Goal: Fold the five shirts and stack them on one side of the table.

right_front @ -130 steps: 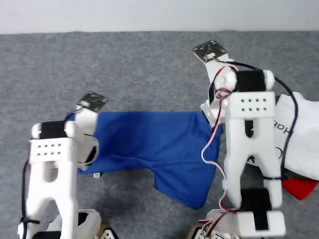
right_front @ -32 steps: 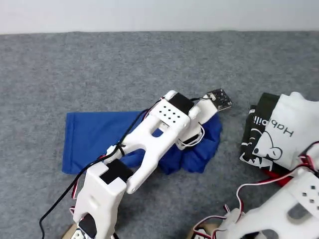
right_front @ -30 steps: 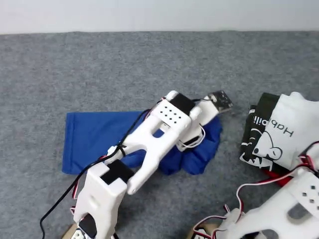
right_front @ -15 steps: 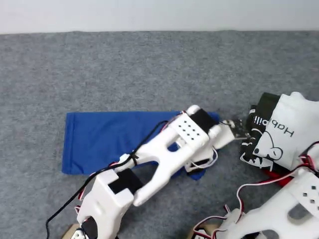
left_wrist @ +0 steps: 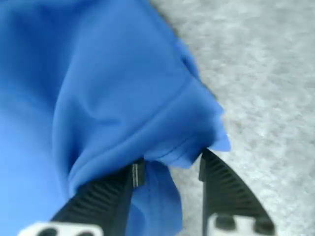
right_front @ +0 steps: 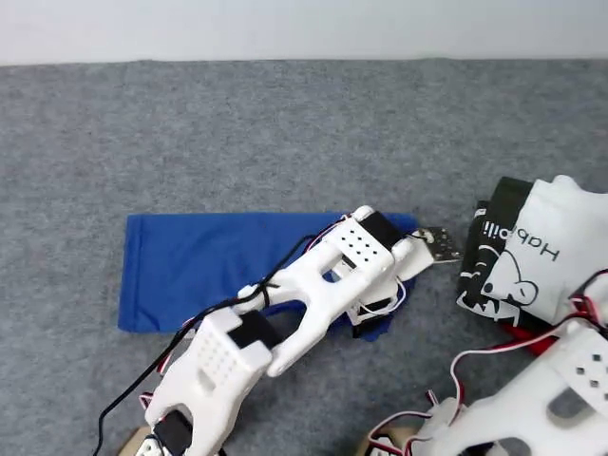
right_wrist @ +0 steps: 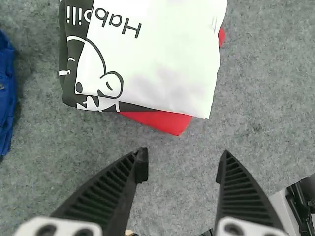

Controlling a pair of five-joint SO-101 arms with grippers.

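A blue shirt [right_front: 199, 266] lies spread flat across the middle of the grey table. My left arm [right_front: 351, 256] stretches over its right end. In the left wrist view, my left gripper [left_wrist: 170, 167] is open, and a loose fold of the blue shirt [left_wrist: 98, 98] bulges between its fingers. On the right side of the table stands a stack: a white printed shirt [right_front: 546, 256] on top, a dark shirt [right_front: 489, 237] under it, and a red shirt [right_wrist: 157, 123] below. My right gripper [right_wrist: 179, 167] hangs open over bare table beside the stack, holding nothing.
The grey cloth table [right_front: 285, 133] is bare along its far half and far left. My right arm [right_front: 560, 389] sits at the near right corner, close to the stack. A narrow gap separates the blue shirt's right end from the stack.
My left arm drew in the near right flap of the blue shirt; it has since drawn back slightly. The right arm earlier withdrew to the near right corner.
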